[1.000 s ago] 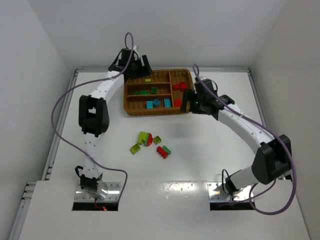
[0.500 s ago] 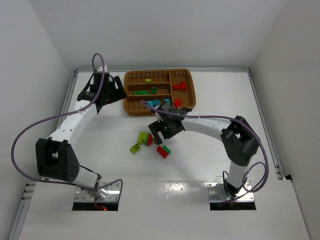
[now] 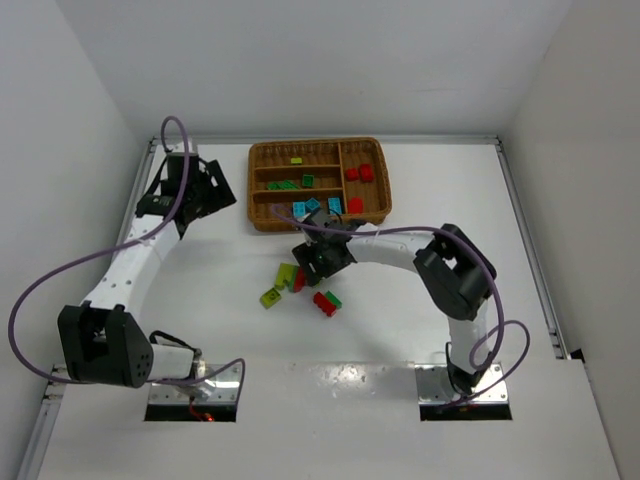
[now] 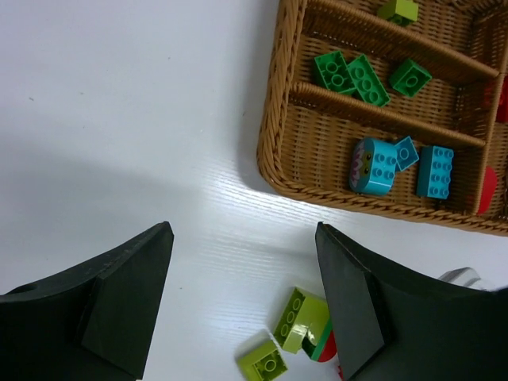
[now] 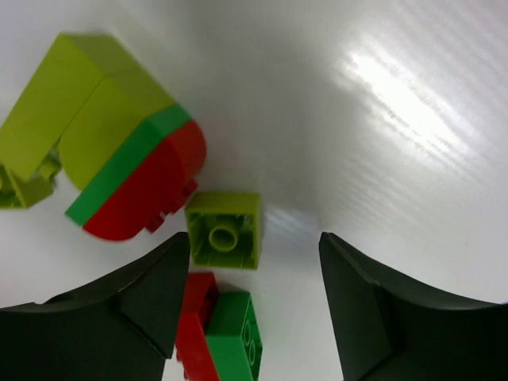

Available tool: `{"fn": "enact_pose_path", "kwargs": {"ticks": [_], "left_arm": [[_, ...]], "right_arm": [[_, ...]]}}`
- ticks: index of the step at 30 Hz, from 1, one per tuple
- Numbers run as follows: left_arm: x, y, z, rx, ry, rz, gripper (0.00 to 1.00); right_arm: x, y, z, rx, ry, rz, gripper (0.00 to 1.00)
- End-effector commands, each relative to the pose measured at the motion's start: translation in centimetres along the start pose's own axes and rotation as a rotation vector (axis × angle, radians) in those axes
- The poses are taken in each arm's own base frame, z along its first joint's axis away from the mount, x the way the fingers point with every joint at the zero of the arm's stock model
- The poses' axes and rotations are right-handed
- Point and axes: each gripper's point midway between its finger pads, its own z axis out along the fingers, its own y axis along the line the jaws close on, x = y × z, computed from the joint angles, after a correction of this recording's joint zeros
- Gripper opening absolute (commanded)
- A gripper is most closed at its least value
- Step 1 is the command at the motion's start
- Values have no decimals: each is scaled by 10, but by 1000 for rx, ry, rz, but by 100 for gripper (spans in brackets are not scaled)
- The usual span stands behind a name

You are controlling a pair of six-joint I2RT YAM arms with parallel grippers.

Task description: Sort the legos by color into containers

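Observation:
The wicker tray holds sorted legos: a lime one in the far slot, dark green ones in the middle, cyan ones in the near slot and red ones in the upright slot. Loose on the table lie a lime-green-red stack, a small lime brick turned upside down and a red-and-green pair. My right gripper hangs open just over the small lime brick, which sits by its left finger. My left gripper is open and empty, left of the tray.
Another lime brick lies at the left end of the loose group. White walls close in the table on three sides. The right arm's purple cable loops over the table near the tray's front edge.
The left arm swung away from the tray's far side to the left. The right arm came down from the tray to the loose bricks, and its jaws narrowed.

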Motion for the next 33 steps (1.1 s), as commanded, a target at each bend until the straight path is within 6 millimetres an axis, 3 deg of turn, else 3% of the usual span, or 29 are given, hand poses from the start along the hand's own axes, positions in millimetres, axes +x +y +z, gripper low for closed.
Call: {"fn": "enact_pose_path", "kwargs": {"ticks": [1,7,11,14,16,19,20,21,24,25,26,27,28,30,33], "left_arm": [[1,3,2,9,11,11,79],[2,11,5,-3,26,42,79],[0,11,-2,14,24,34,79],[-1,8,-5,27,20,34,79],[-3,9,-7,23,8,33,79],[-4,23,-7,-47,3,10,79],[-1,24,-7,-53,15,0,79],[-1,30,-8,-74,15,-6,79],[6,36,-5,-96,37,-3,84],[8,37,-5,-100,45,-2,86],[10,38,-6,-104,54,-2,86],[10,39,-6,-114,49,-1,89],[13,41,-5,-118,57,0,90],[13,42,-5,-117,58,15,92],[16,41,-6,-107,63,25,92]], "right_arm": [[-32,-3,5,64,-116,35,66],[-35,-2,16,79,-113,28,49],[-33,-9,11,152,-101,40,29],[-42,-17,-10,209,-143,88,27],[-58,-26,-34,229,-196,140,26],[-93,-45,-61,268,-279,202,26],[-117,-49,-72,284,-331,211,26],[-139,-58,-75,293,-352,222,26],[-174,-76,-74,314,-386,248,26],[-206,-86,-89,307,-451,266,26],[-205,-97,-65,319,-403,274,26],[-214,-104,-60,313,-408,287,26],[-245,-119,-77,307,-482,318,26],[-270,-127,-62,260,-512,355,26],[-291,-142,-53,232,-574,392,27]]}}
